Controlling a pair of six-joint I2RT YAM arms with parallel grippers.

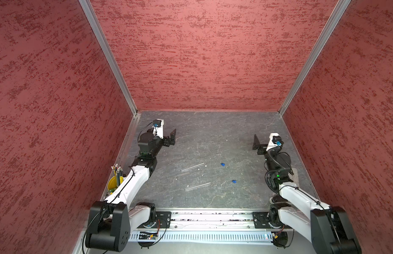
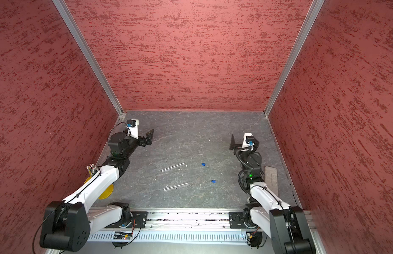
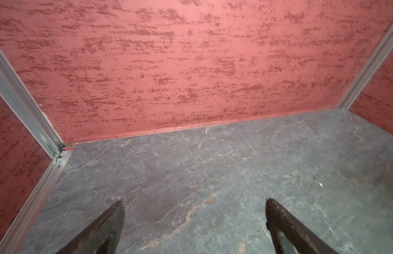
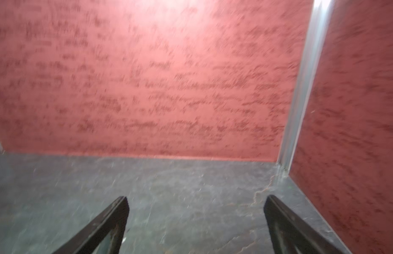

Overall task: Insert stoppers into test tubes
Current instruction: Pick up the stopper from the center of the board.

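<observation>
Red mottled walls [image 1: 202,55] close in a grey, veined desk [image 1: 213,136] on three sides. The left arm [image 1: 136,182] reaches along the desk's left edge and the right arm [image 1: 301,198] along its right edge. The left gripper [image 3: 194,201] is near the far left corner and the right gripper [image 4: 196,198] is by the right edge; on each the jaws are spread wide with only bare desk between them. A yellow holder [image 1: 113,183] of dark pencils [image 1: 117,171] stands at the left edge, partly behind the left arm. A flat grey slab [image 2: 270,178] lies by the right edge. The far test tube [image 1: 192,167] and near test tube [image 1: 197,186] lie flat mid-desk, roughly parallel and apart. The far stopper [image 1: 222,164] and near stopper [image 1: 234,181] lie loose on the desk, each toward the right edge from a tube and touching neither. White specks [image 1: 205,165] dot the desk by the far tube's end.
</observation>
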